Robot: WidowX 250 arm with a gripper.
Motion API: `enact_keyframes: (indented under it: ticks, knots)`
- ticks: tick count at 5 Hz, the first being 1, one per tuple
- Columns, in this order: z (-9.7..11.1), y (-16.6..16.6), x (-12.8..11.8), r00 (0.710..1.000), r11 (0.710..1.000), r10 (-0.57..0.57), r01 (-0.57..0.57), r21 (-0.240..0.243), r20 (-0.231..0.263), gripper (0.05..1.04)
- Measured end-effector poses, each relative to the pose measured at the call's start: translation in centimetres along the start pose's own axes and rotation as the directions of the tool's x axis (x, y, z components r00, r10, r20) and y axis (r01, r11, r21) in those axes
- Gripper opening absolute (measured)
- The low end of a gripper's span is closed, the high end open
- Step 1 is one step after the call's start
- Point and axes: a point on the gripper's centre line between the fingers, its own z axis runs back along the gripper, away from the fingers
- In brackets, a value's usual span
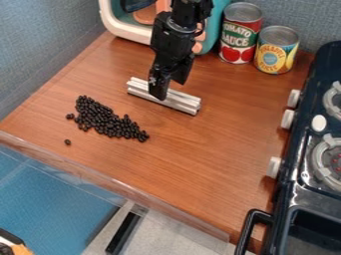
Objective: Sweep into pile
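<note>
Where the black gripper (pixel 168 89) hangs down over the upper middle of the view, its jaws are open just above a ridged silvery bar (pixel 181 101), not yet holding it. The bar runs at a slant, from upper left to lower right, against the view of the worktop (pixel 200 159); whether it touches the wood, I cannot tell. Down and to the left of it, apart from the bar, the black beans (pixel 110 122) lie in an elongated heap, thick toward its upper left and tapering toward the bottom right. A few sit loosely at the left side of the heap, and one stray bean (pixel 67 142) lies by itself below, nearer the front edge. Behind the arm, at the top, stands a teal and cream toy appliance (pixel 123 25) with orange parts. To its right are a can with a red and green label (pixel 240 35) and, just beside it, a shorter can with a yellow and blue label (pixel 275 51). Along the right side sits a dark toy stove (pixel 303 187), its pale knobs (pixel 287 119) facing the beans' side.
</note>
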Motion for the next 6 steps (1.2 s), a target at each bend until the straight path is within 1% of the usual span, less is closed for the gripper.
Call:
enact_keyframes:
  ticks: [1,2,3,4,5,6]
  knots:
    - [-1.6,0.3,-0.4,1.000,0.999,-0.011,0.011,0.038,-0.007,1.000]
    - [-1.8,-0.3,-0.5,1.000,1.000,-0.017,0.017,0.002,-0.014,1.000]
    - [-2.1,-0.3,0.3,0.998,1.000,-0.023,0.022,-0.016,-0.057,0.945]
    - [-2.4,-0.4,1.0,0.995,0.999,-0.006,0.003,-0.035,-0.097,0.652]
    - [-2.4,-0.5,1.4,0.998,0.999,0.010,-0.012,-0.034,-0.064,0.382]
    - [-2.6,-0.2,1.1,0.997,1.000,0.008,-0.010,-0.029,-0.077,0.374]
